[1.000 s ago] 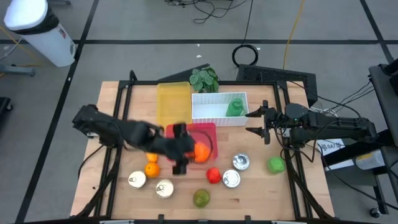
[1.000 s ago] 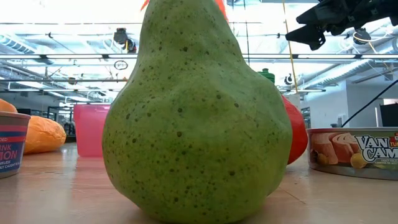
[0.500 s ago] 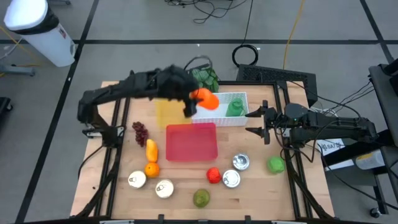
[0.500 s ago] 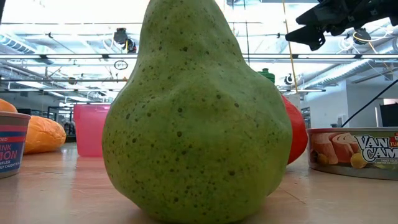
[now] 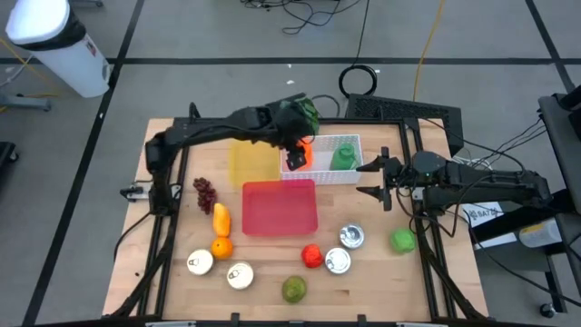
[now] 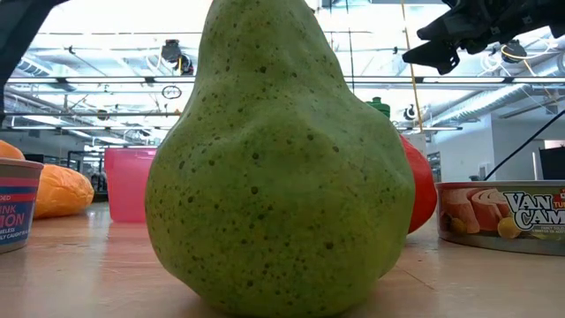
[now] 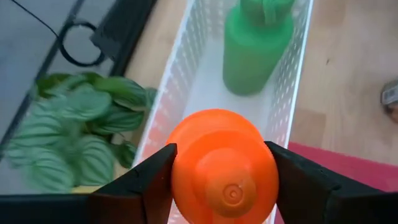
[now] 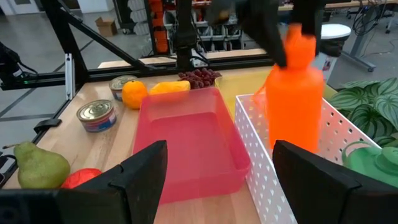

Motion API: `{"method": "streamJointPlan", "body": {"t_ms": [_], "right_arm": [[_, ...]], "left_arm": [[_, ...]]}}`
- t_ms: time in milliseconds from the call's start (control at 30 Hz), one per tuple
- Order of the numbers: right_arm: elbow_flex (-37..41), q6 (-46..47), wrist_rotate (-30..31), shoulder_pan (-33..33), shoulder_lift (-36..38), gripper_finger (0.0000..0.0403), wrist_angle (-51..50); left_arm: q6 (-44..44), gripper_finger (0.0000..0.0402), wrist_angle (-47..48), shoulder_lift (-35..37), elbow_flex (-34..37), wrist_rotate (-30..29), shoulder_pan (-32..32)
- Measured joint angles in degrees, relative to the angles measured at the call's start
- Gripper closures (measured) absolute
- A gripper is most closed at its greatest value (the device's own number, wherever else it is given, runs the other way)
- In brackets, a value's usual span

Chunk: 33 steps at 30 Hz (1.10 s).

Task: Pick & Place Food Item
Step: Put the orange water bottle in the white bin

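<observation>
An orange bottle (image 5: 306, 151) hangs upright over the left end of the white basket (image 5: 320, 173), with my left gripper (image 5: 294, 156) shut on it. The right wrist view shows this orange bottle (image 8: 296, 93) with its cap up. Whether its base touches the basket cannot be told. A green bottle (image 5: 343, 156) lies in the basket's right half. My right gripper (image 5: 376, 178) hovers open just right of the basket, with nothing between its fingers. My left gripper pinches the orange bottle's upper part (image 7: 181, 177) between its two fingers, one on each side below the cap (image 8: 299, 38). The fingers slant down from the table's left. The bottle hangs upright below them.
A red tray (image 5: 280, 209) sits mid-table, with a yellow tray (image 5: 251, 156) and a leafy plant (image 5: 298, 113) behind it. Grapes (image 5: 204, 191) lie left of the red tray's far part; orange fruits (image 5: 221, 232), several cans (image 5: 338, 262), a red fruit (image 5: 311, 256), a pear (image 5: 293, 290) and a green apple (image 5: 402, 241) lie toward the near edge.
My left gripper has carried the orange bottle from above the red tray's near side toward the table's far edge, then a little right and down. It is now over the white basket's left end. It stayed shut on the bottle throughout.
</observation>
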State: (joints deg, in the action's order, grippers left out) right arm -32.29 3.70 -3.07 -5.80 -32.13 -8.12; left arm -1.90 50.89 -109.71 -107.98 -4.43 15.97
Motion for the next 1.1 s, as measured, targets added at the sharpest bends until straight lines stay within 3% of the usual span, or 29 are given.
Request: {"method": "streamJointPlan", "body": {"t_ms": [333,1100], "right_arm": [[0.00,0.07,0.02,0.00,-0.09,0.0126,0.13],[0.00,-0.06,0.00,0.00,-0.09,0.0126,0.07]], "left_arm": [[0.31,0.0157,-0.25,-5.24,0.02,-0.07,0.09],[0.86,0.0151,-1.46,-5.38,0.00,-0.11,0.04]]}}
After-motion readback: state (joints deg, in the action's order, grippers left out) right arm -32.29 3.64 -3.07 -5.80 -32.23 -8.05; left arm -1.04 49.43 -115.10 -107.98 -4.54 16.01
